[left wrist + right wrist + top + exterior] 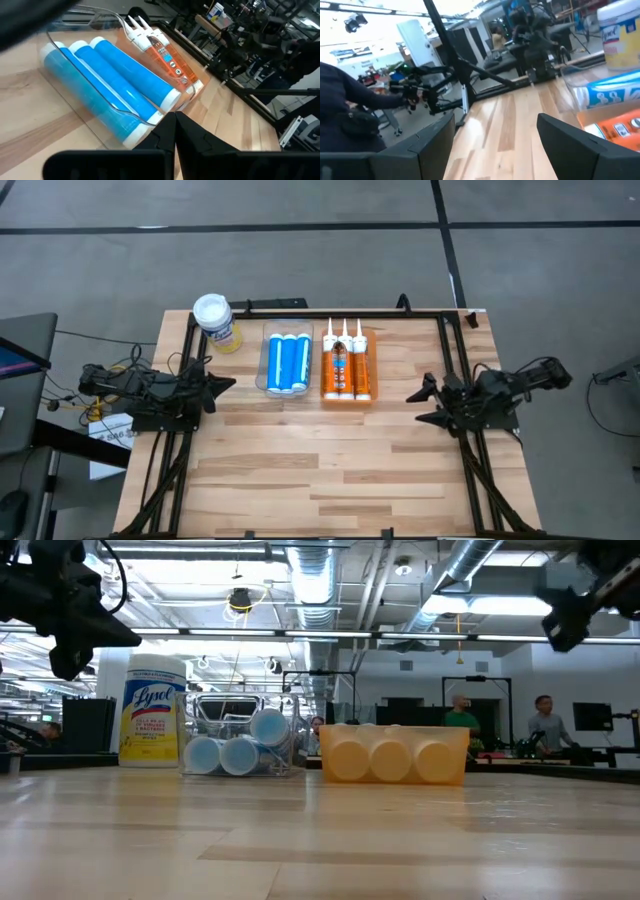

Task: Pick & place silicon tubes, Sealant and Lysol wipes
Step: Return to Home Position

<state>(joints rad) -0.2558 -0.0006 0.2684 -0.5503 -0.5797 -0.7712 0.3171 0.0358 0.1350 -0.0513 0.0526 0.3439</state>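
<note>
The Lysol wipes (pixel 216 320), a round canister with a white lid and yellow label, stand upright at the table's far left, also in the low view (pixel 152 710). Three blue tubes with white ends (pixel 287 360) lie side by side in a clear tray (pixel 107 107). Three orange sealant tubes with white nozzles (pixel 348 366) lie in an orange tray to its right. My left gripper (pixel 230 383) is shut and empty, hovering just left of the clear tray (pixel 175 117). My right gripper (pixel 415 406) is open and empty, hovering right of the orange tray (pixel 495 120).
A black frame (pixel 330 310) runs along the table's far edge and both sides. Bare wooden tabletop (pixel 320 470) lies between the trays and the near edge. People (pixel 540 725) stand in the room far behind the table.
</note>
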